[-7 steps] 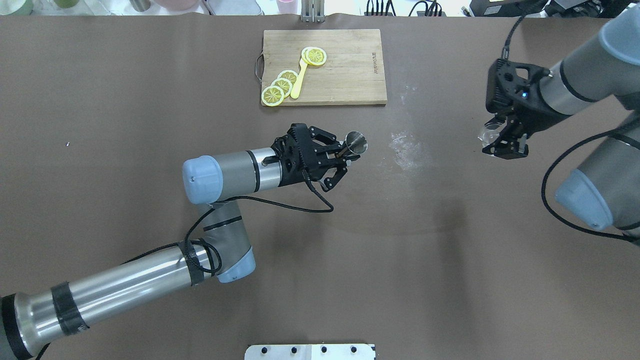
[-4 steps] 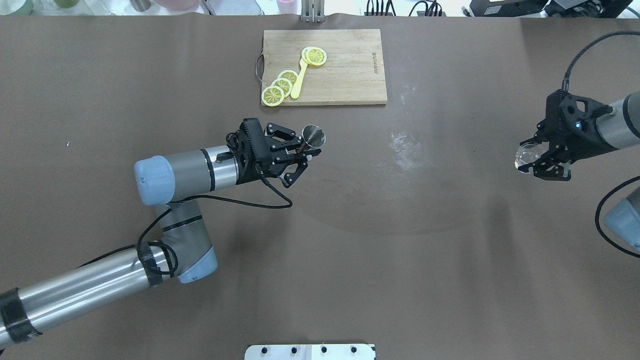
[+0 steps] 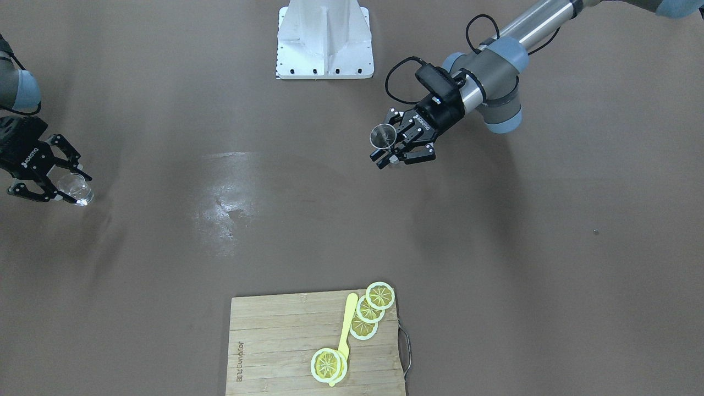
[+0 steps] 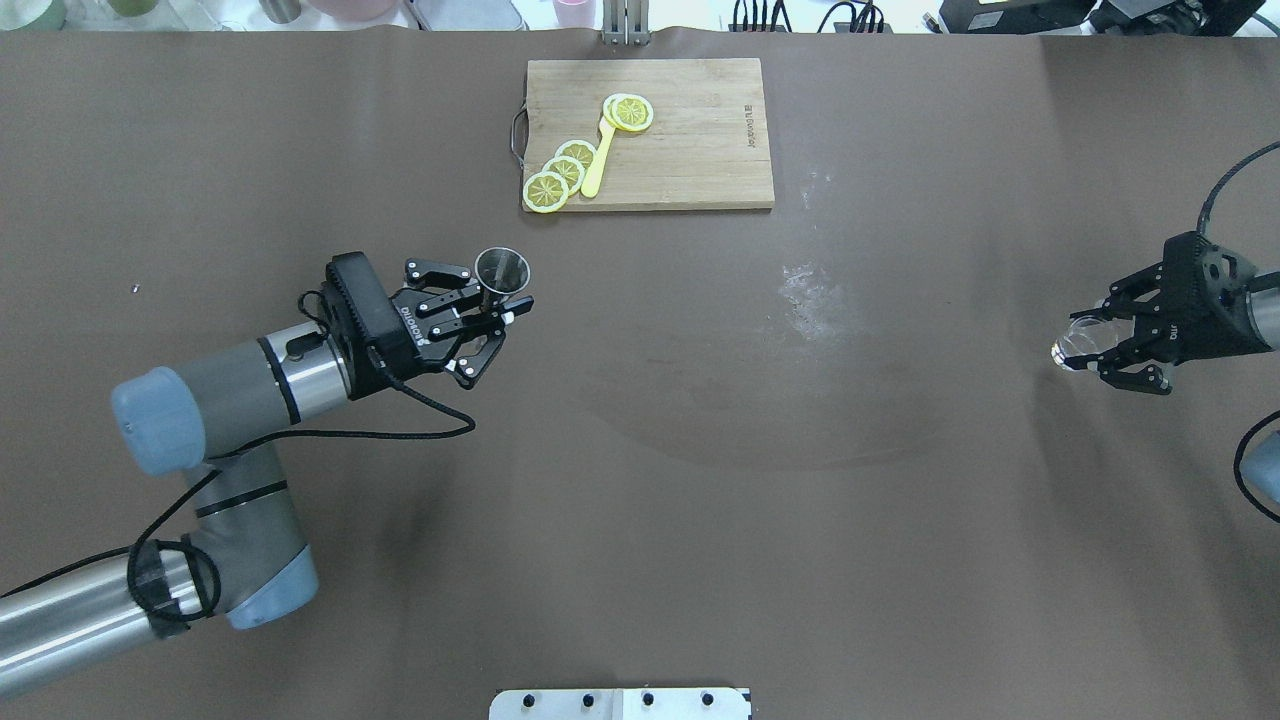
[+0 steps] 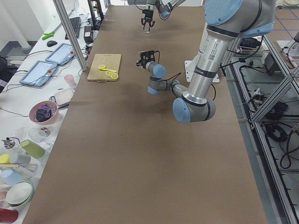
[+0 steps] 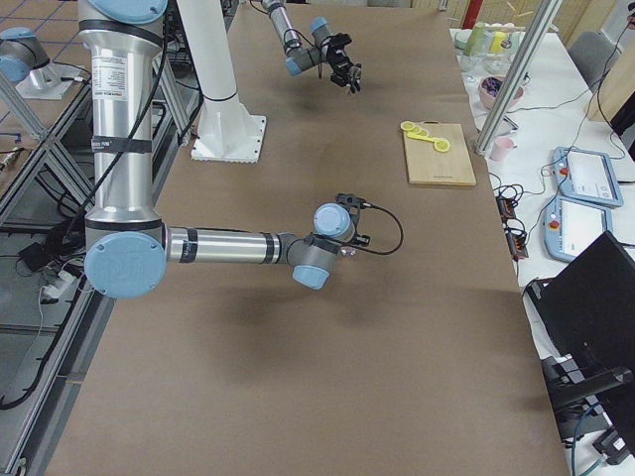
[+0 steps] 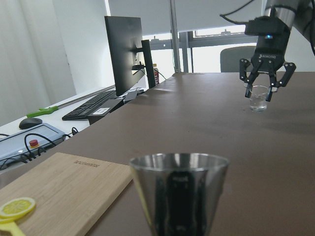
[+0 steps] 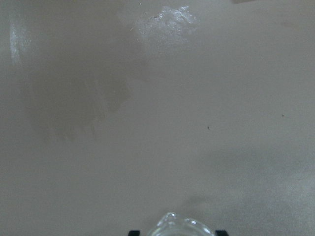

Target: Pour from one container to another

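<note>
Left gripper (image 4: 497,318): clenching on the jigger (image 4: 502,270) at its narrow waist, fingers pinching from both sides; reaching in from 8 o'clock of the overhead view and hanging out toward 9 o'clock of the table's middle.

Jigger: standing upright in that grip, open mouth facing up, hanging clear above the brown table (image 4: 640,520); showing nothing of its inside beyond dark metal.

Right gripper (image 4: 1112,352): gripping the glass cup (image 4: 1078,345), one finger pressing on each side of its wall; sitting far out at 3 o'clock.

Glass cup: standing upright between the fingers in the left wrist view, looking clear; cannot tell whether its base is touching the table.

Jigger and cup: sitting well apart, facing each other across the table from 9 o'clock and 3 o'clock.

Cutting board (image 4: 690,150): lying flat at 12 o'clock, its metal loop handle pointing to 9 o'clock, just beyond the jigger at about its 1 o'clock.

Lemon slices (image 4: 546,191): lying overlapped at the board's 8 o'clock corner, with another pair near its 12 o'clock edge.

Yellow utensil (image 4: 597,165): lying on the board, running between the two groups of slices.

Whitish smear (image 4: 815,295): spreading on the table between the two grippers, at about 2 o'clock of the middle.

Base plate (image 4: 620,704): showing white at 6 o'clock.
</note>
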`<state>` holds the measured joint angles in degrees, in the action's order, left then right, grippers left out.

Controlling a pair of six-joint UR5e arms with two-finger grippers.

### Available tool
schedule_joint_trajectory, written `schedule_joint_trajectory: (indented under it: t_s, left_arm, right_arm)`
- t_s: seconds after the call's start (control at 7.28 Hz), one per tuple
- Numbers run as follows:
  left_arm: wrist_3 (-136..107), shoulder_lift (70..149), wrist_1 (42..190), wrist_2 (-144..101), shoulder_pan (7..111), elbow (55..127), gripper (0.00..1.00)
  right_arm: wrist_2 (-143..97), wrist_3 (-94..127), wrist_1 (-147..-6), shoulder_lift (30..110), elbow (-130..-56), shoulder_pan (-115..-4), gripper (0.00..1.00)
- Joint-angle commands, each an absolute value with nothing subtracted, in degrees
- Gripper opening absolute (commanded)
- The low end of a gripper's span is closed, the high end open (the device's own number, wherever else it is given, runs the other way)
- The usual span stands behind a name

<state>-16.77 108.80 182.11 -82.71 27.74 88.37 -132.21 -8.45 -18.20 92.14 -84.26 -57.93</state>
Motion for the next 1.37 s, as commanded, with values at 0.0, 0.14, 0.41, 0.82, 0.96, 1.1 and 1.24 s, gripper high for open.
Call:
schedule_joint_trajectory:
  t_s: [0.0, 0.14, 0.41, 0.82, 0.96, 1.1, 1.24]
  left_arm:
    - [-19.41, 96.64, 181.58, -73.43, 24.88, 98.58, 0.0]
    - [-19.42, 92.85, 181.58, -69.56, 24.26, 100.7, 0.0]
    - [-20.82, 89.4, 181.58, -60.26, 22.95, 101.25, 0.0]
    - [-28.94, 84.57, 177.12, -47.22, 21.71, 101.08, 0.0]
    - [-31.53, 82.81, 176.66, -45.81, 21.62, 100.81, 0.0]
    - [-33.9, 81.49, 176.66, -44.66, 21.27, 100.38, 0.0]
    - [-37.06, 80.52, 176.4, -42.3, 19.7, 98.54, 0.0]
  right_arm:
    - [-132.98, -8.0, -13.21, 93.16, -81.76, -58.45, 0.0]
    - [-133.07, -7.21, -9.96, 93.16, -79.91, -58.36, 0.0]
    - [-133.15, -7.21, -7.92, 93.16, -77.62, -58.36, 0.0]
    - [-133.33, -7.12, -5.82, 93.25, -76.48, -58.36, 0.0]
    - [-133.33, -7.03, -2.58, 93.08, -73.94, -58.36, 0.0]
    - [-133.5, -6.07, -1.94, 92.99, -73.66, -58.36, 0.05]
    - [-133.51, -5.54, -1.76, 92.99, -73.65, -58.36, 0.99]
